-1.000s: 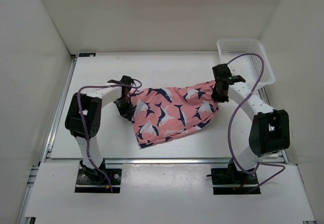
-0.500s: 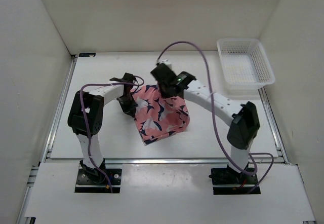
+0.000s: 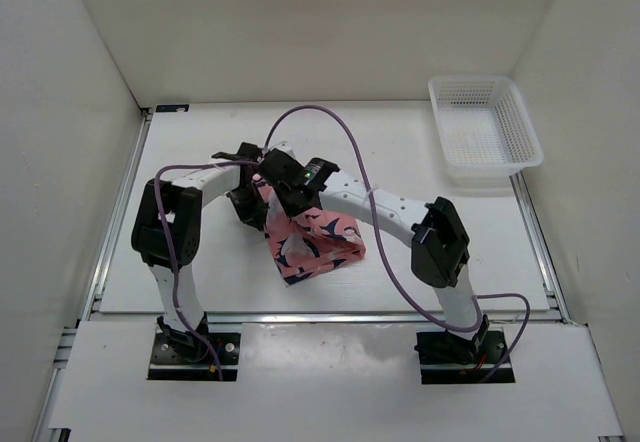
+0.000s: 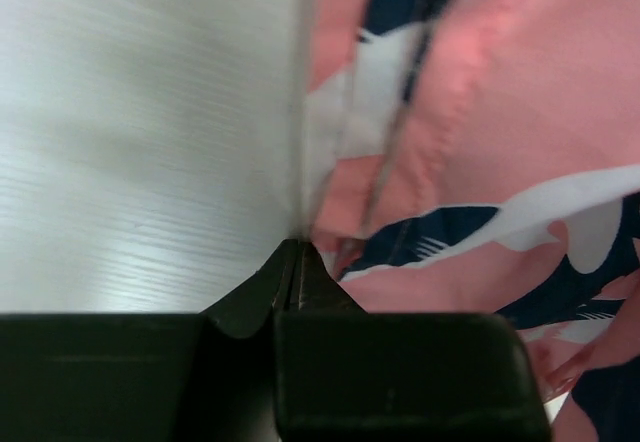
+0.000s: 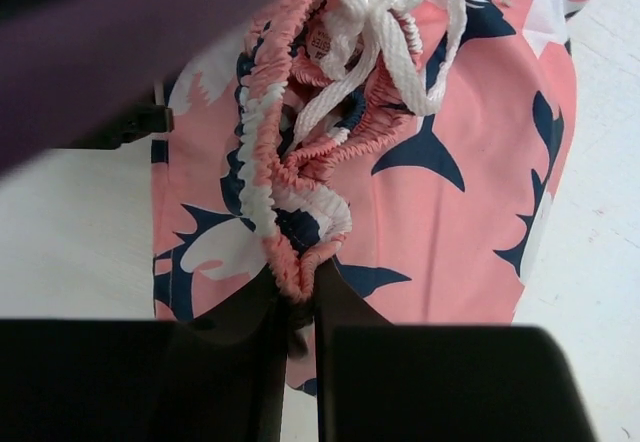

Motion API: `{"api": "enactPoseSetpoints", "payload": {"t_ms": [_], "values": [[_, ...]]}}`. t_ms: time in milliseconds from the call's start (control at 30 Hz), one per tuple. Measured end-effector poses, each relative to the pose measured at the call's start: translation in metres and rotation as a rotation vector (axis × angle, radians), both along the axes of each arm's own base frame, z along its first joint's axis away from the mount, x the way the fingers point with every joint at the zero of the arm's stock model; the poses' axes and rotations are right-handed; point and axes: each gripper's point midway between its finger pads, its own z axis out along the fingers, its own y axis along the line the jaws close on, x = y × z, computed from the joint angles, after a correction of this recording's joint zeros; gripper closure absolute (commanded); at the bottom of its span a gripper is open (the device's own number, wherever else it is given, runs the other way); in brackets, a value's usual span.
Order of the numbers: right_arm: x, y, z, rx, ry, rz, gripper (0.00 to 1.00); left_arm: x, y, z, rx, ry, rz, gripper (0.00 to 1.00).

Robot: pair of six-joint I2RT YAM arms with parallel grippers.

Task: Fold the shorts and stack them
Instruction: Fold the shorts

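Observation:
The coral-pink shorts point(image 3: 318, 242) with navy-and-white shark shapes lie doubled over left of the table's middle. My right gripper point(image 3: 290, 194) reaches across to their left part and is shut on the gathered elastic waistband point(image 5: 300, 262), with the white drawstring point(image 5: 385, 22) bunched above it. My left gripper point(image 3: 250, 209) sits at the shorts' left edge, jaws pressed together on the fabric edge point(image 4: 330, 232), low on the table. The shorts fill the right half of the left wrist view point(image 4: 480, 162).
A white plastic mesh basket point(image 3: 484, 132) stands at the back right corner. White walls enclose the table on three sides. The right arm's purple cable point(image 3: 330, 127) arcs over the table's middle. A metal rail point(image 3: 115, 222) runs along the left edge.
My right gripper has swept from the right side across to the left with the waistband, folding the shorts over onto themselves. The left gripper has held its place.

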Motion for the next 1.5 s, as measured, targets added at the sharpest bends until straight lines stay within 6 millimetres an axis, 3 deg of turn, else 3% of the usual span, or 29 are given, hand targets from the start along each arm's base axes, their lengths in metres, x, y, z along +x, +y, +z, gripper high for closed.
{"api": "enactPoseSetpoints", "payload": {"t_ms": [33,133,167,300,400,467,533,567,700,833,900,1033,1167,1267,1300,1400,1433,1500], "values": [[0.000,0.002,-0.001,0.004,0.006,0.002,0.77,-0.001,0.004,0.001,0.001,0.005,0.006,0.82],[-0.003,0.008,-0.003,0.035,0.037,0.012,0.21,-0.002,0.018,0.009,0.002,0.011,0.026,0.72],[-0.004,0.010,-0.003,0.044,0.042,0.021,0.17,-0.001,0.024,0.015,0.002,0.007,0.039,0.65],[-0.011,0.014,0.003,0.081,0.047,0.053,0.14,0.012,0.048,0.056,-0.010,-0.068,0.086,0.64],[-0.021,0.003,0.014,0.103,0.045,0.058,0.27,0.029,0.063,0.097,-0.017,-0.176,0.116,0.73],[-0.028,-0.009,0.026,0.124,0.037,0.053,0.62,0.035,0.066,0.122,-0.024,-0.239,0.114,0.87],[-0.030,-0.022,0.038,0.158,0.027,0.027,0.94,0.036,0.060,0.136,-0.034,-0.275,0.091,0.90],[-0.029,-0.029,0.041,0.166,0.022,0.014,0.98,0.036,0.053,0.140,-0.046,-0.285,0.069,0.90],[-0.004,-0.059,0.034,0.195,0.052,-0.095,1.00,0.028,0.010,0.139,-0.103,-0.274,-0.040,0.90],[0.021,-0.084,-0.011,0.157,0.136,-0.196,1.00,0.024,-0.030,0.113,-0.135,-0.214,-0.127,0.90],[0.026,-0.088,-0.037,0.133,0.188,-0.217,1.00,0.026,-0.035,0.092,-0.125,-0.169,-0.132,0.90],[0.022,-0.089,-0.085,0.086,0.281,-0.228,1.00,0.029,-0.028,0.039,-0.059,-0.051,-0.114,0.90],[0.015,-0.090,-0.104,0.072,0.334,-0.235,0.71,0.025,-0.016,0.014,0.010,0.012,-0.105,0.90],[0.018,-0.091,-0.098,0.091,0.331,-0.252,0.33,0.034,-0.011,0.025,0.050,0.003,-0.118,0.90],[0.020,-0.093,-0.093,0.099,0.323,-0.256,0.13,0.040,-0.010,0.033,0.059,-0.011,-0.127,0.90],[0.031,-0.104,-0.057,0.133,0.232,-0.281,0.00,0.066,-0.015,0.068,0.062,-0.102,-0.155,0.77],[0.034,-0.108,-0.040,0.151,0.193,-0.293,0.00,0.074,-0.017,0.083,0.058,-0.143,-0.162,0.73],[0.041,-0.123,0.004,0.186,0.077,-0.324,0.00,0.083,-0.019,0.114,0.046,-0.217,-0.182,0.55]]}}
